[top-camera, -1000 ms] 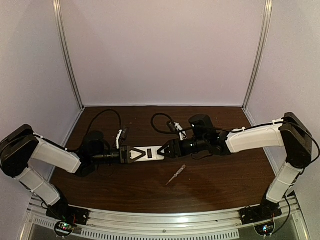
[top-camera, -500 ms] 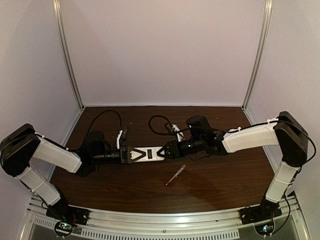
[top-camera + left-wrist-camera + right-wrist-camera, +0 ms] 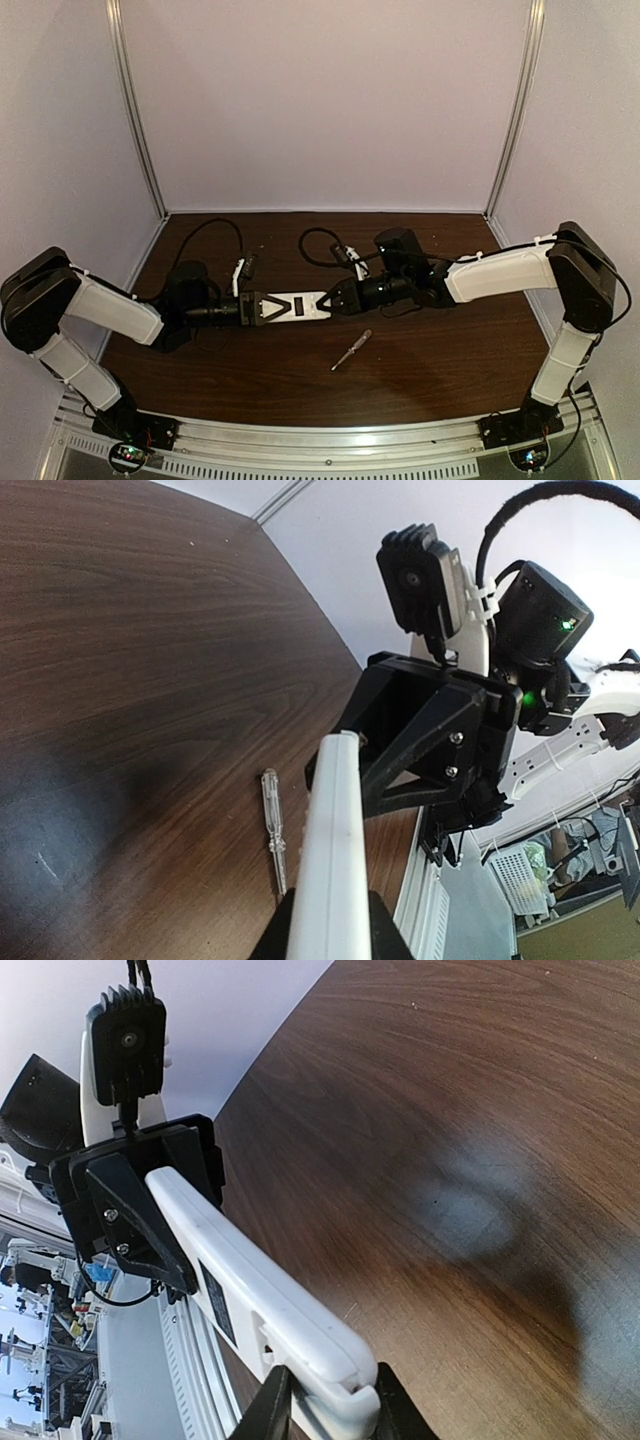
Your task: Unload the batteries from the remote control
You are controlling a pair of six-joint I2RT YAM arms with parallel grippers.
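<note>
Remote control point(image 3: 297, 305) is held lengthwise between the 2 grippers, white and flat, off the table point(image 3: 430, 360), with a soft dark shadow on the wood under it. In the right wrist view its long white side shows a small dark label and a notch close to the end nearest that camera.

Left gripper point(image 3: 268, 308) is clamped narrow on the remote's left end. In the left wrist view its 2 dark fingers point(image 3: 392, 948) press on either side of the white body at the bottom of the picture. Right gripper point(image 3: 326, 302) is clamped narrow on the remote's other end. Its fingers point(image 3: 268, 1412) pinch the rounded white corner in the right wrist view. The 2 grippers face each other along the remote, tips apart, with bare white body between them.

Screwdriver point(image 3: 352, 350), slim with a clear handle, lies flat on the wood near the remote, on the side toward the arm bases and below the end held by the right gripper, not touching it. Black arm cables point(image 3: 318, 240) loop above the wood on the far side of the remote.
</note>
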